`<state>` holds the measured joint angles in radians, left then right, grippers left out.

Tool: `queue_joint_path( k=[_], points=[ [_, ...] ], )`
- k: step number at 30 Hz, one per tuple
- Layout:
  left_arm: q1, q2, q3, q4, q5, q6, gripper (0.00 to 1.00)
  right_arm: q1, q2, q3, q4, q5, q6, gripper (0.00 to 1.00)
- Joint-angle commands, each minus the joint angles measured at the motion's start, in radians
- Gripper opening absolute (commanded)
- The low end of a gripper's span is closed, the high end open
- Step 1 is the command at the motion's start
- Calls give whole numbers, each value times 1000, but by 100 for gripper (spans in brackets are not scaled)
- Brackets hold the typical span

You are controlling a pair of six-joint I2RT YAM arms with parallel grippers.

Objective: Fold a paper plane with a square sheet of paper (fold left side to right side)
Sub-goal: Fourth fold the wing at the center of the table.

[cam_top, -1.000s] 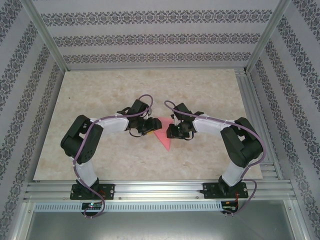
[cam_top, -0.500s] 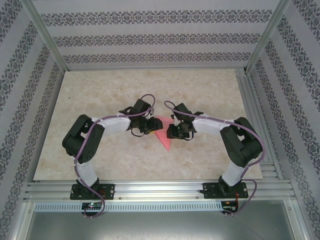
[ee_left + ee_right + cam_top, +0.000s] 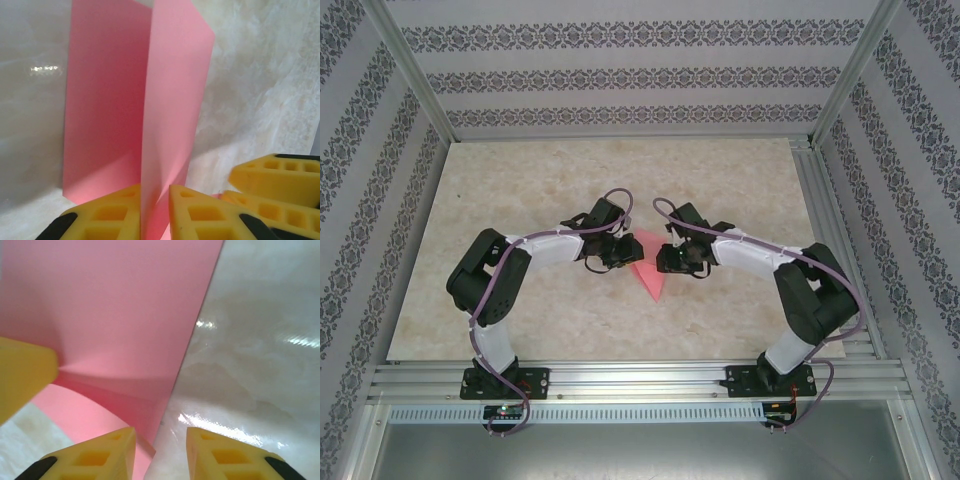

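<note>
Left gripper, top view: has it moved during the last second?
Yes. Against the fixed table, the left gripper has shifted slightly right, closer to the square sheet of paper.

Left claw [image 3: 155, 190] is pinched on the sheet of paper [image 3: 105, 100], one pink flap standing straight up between its yellow fingers, the rest lying flat on the marble desk [image 3: 260, 90]. Right claw [image 3: 226, 186] pokes in at lower right.

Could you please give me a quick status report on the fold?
Left gripper shut on raised flap of square sheet of paper. Right gripper open over its edge. Grippers crowded close.
</note>
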<state>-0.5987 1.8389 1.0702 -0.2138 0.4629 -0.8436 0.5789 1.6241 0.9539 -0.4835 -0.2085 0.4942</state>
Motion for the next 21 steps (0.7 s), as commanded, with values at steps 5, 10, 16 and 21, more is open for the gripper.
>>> queue_joint_path(
  k=[5, 10, 16, 21],
  points=[
    [-15, -4, 13, -26, -19, -4, 20, 39, -142, 4, -74, 117, -23, 34],
    [-17, -4, 14, -34, -26, -3, 20, 137, -153, 15, -100, 175, 4, 34],
    [-18, 2, 28, -53, -31, 4, 20, 263, -82, 37, -92, 220, 46, 35],
    [-18, -4, 26, -55, -32, 6, 20, 293, 8, 79, -102, 245, 41, 35]
  ],
)
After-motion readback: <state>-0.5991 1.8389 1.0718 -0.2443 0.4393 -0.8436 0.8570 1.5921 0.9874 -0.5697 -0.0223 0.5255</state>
